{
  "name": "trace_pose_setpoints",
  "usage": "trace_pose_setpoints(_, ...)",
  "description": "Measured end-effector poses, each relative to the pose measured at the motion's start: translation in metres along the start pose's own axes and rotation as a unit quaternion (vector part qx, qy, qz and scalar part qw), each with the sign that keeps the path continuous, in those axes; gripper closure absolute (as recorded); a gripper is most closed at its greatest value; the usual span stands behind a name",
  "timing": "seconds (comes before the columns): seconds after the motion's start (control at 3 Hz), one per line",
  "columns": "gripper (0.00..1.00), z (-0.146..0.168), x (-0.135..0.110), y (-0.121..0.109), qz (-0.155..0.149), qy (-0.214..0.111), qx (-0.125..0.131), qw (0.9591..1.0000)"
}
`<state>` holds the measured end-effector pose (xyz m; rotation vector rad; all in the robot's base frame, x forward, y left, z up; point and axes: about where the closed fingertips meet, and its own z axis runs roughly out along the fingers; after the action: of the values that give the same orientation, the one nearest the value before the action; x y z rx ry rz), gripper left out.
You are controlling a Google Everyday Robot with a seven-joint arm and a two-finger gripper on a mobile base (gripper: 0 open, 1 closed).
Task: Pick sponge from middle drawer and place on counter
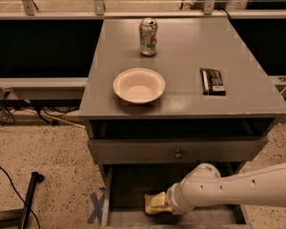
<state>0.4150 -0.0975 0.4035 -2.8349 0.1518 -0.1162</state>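
The yellow sponge (152, 207) is low in the open middle drawer (127, 187), near its front. My gripper (160, 204) comes in from the right on a white arm and is shut on the sponge's right side, with pale fingertips (158, 200) over it. The sponge sits at or just above the drawer floor; I cannot tell which. The counter (181, 51) is the grey cabinet top above.
On the counter stand a white bowl (138, 85), a soda can (148, 36) and a black snack bar wrapper (213, 81). A closed drawer front with a round knob (178, 153) overhangs the open drawer. A dark pole (28, 199) lies on the floor at left.
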Motion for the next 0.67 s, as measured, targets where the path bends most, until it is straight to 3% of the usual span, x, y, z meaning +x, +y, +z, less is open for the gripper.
trace_pose_setpoints(0.67,0.17,0.0007,0.0116,0.0124,-0.010,0.016,0.005,0.9998)
